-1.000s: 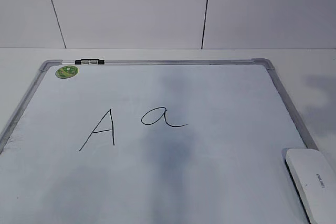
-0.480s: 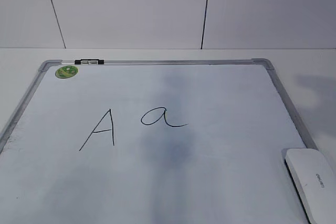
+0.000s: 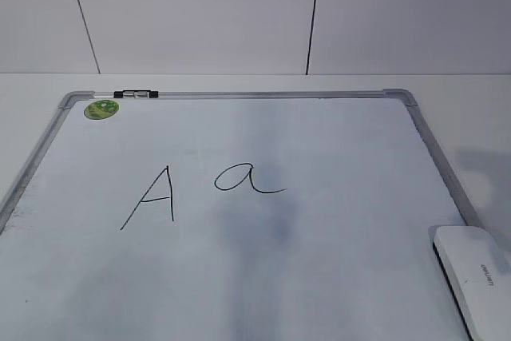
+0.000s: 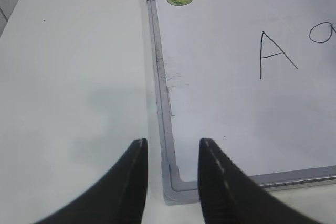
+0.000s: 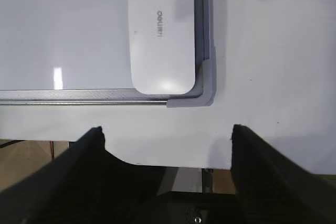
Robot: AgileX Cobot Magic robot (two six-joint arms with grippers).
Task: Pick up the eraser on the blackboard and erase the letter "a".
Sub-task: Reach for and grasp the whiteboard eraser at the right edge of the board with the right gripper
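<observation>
The white eraser (image 3: 475, 273) lies on the blackboard's near right corner; it also shows in the right wrist view (image 5: 161, 30) with grey lettering on top. The blackboard (image 3: 415, 109) is a white board with a silver frame and a green sticker (image 3: 101, 109). The cursive letter "a" (image 3: 243, 178) is near the board's middle, right of a capital "A" (image 3: 152, 197). My right gripper (image 5: 167, 132) is open and empty, above the table's front edge, short of the eraser. My left gripper (image 4: 170, 148) is open and empty over the board's near left corner (image 4: 173, 184). No gripper shows in the exterior view.
A black and silver clip (image 3: 136, 94) sits on the board's far frame. White table (image 4: 73, 77) lies left of the board and right of it (image 5: 273, 51). The table's front edge (image 5: 157, 163) is under my right gripper. A white panelled wall stands behind.
In the exterior view the eraser sits the same. The shadows on the board and on the table at right have shifted and faded.
</observation>
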